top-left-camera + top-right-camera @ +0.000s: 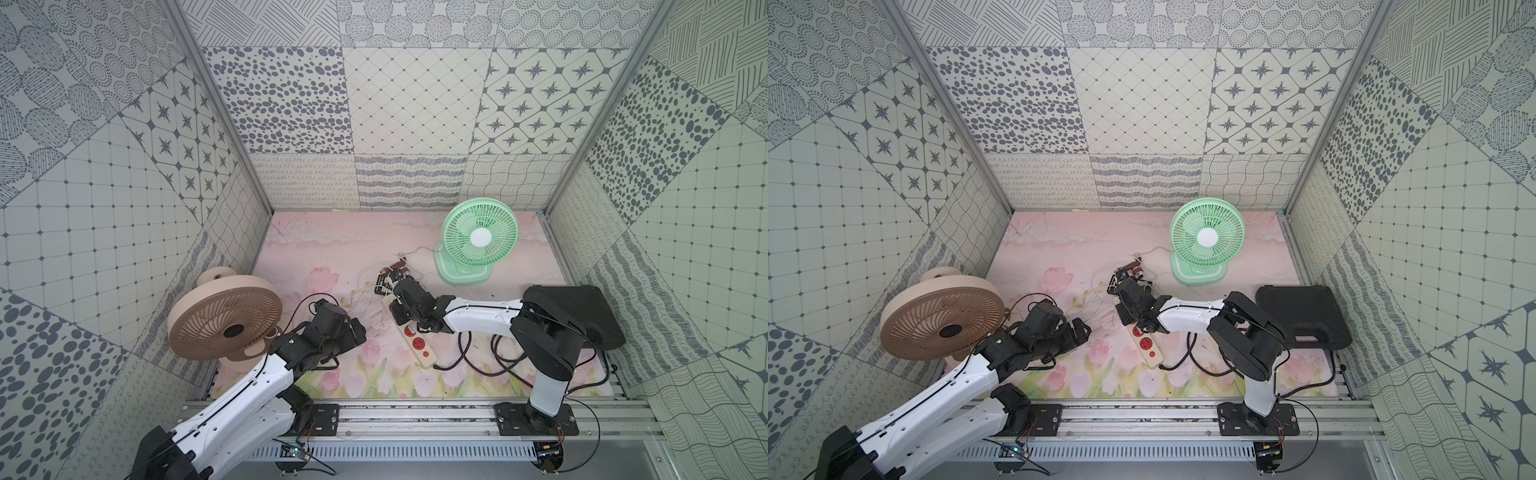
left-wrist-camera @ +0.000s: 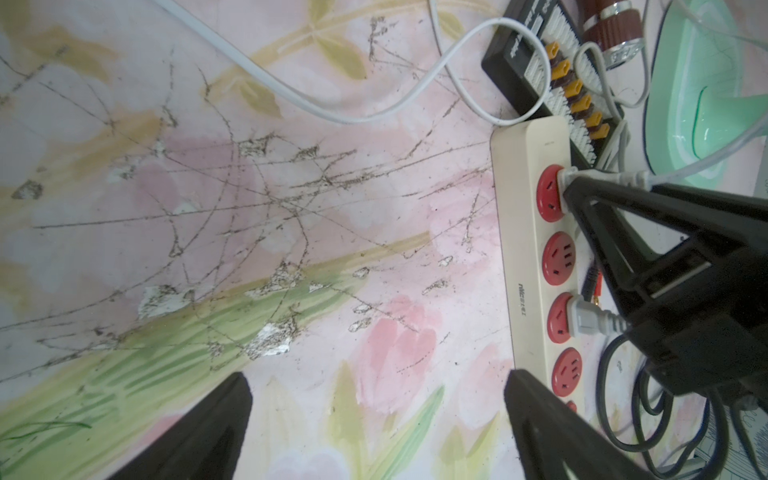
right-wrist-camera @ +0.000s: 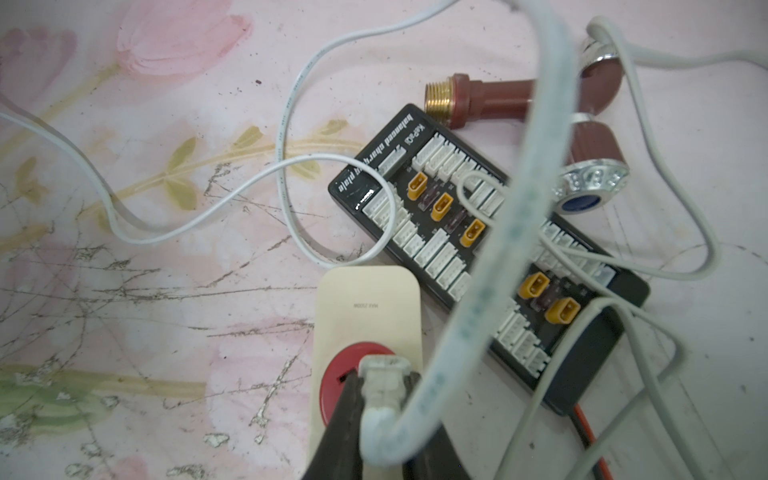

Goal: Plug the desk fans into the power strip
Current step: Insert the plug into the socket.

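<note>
The green desk fan (image 1: 478,239) (image 1: 1207,239) stands at the back right of the flowered mat. Its white cable (image 3: 498,249) loops to a white plug (image 3: 384,372). My right gripper (image 3: 383,380) (image 1: 400,307) is shut on that plug. The plug sits on the end red socket (image 3: 334,374) of the cream power strip (image 1: 419,345) (image 2: 523,232); its prongs are hidden. A grey plug (image 2: 582,318) sits in the third socket. My left gripper (image 2: 376,374) (image 1: 358,330) hangs open over the bare mat, just left of the strip.
A tan fan (image 1: 226,320) stands at the left wall beside my left arm. A small black board with yellow connectors (image 3: 457,216) and a brown-red fitting (image 3: 490,99) lie just beyond the strip's end. A black case (image 1: 582,311) lies at right, and black cords (image 1: 478,357) coil beside the strip.
</note>
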